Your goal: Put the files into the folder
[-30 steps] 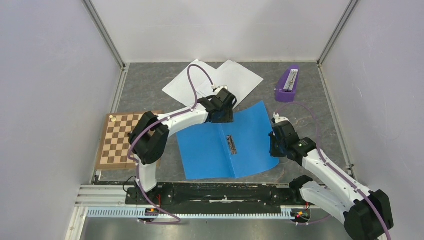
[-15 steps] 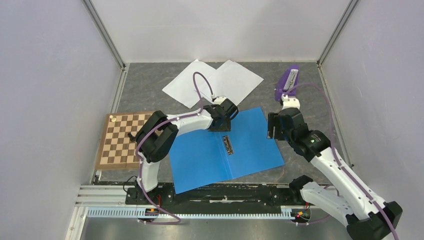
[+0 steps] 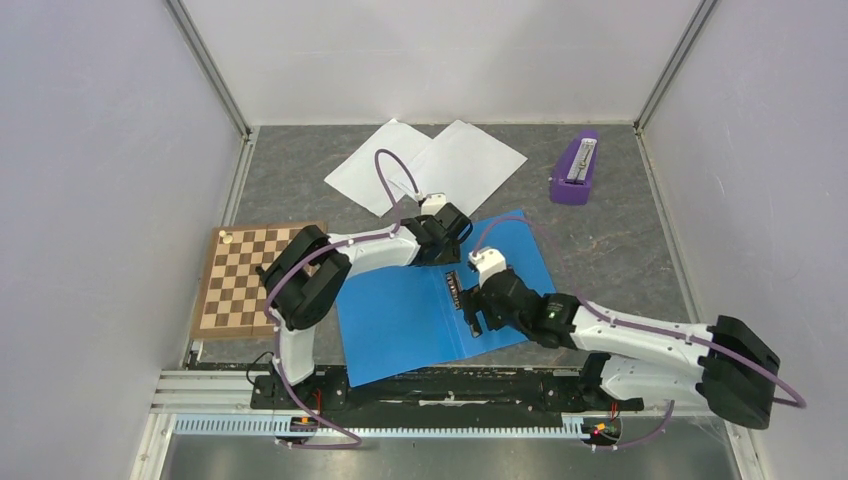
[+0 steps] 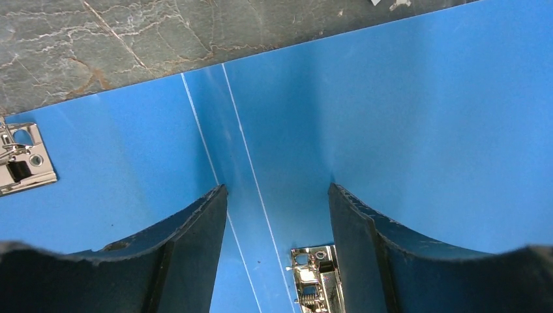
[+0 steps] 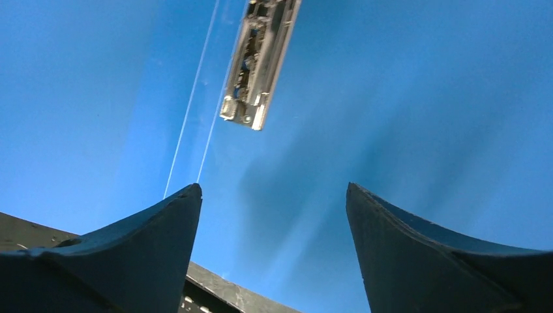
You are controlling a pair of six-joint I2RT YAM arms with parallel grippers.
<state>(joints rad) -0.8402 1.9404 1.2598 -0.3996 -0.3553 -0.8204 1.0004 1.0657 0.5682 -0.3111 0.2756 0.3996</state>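
Grey stone-look table (image 3: 620, 250) between pale walls; blue folder (image 3: 400, 315) lying open at its near middle, files (image 3: 425, 165) behind it; left gripper (image 4: 277, 215) and right gripper (image 5: 274, 215) both spread, empty, over folder; chessboard (image 3: 240, 285) left, purple metronome (image 3: 575, 170) far right.

The folder (image 3: 420, 310) is bright blue — two thin pale crease lines run down its spine, beside a silvery metal clip (image 5: 259, 62). The files (image 3: 425, 165) are plain white. The tabletop (image 3: 620, 235) is mottled grey, brown-veined. The chessboard (image 3: 240, 283) is brown-and-cream checked; upper right, a purple block (image 3: 575, 168).
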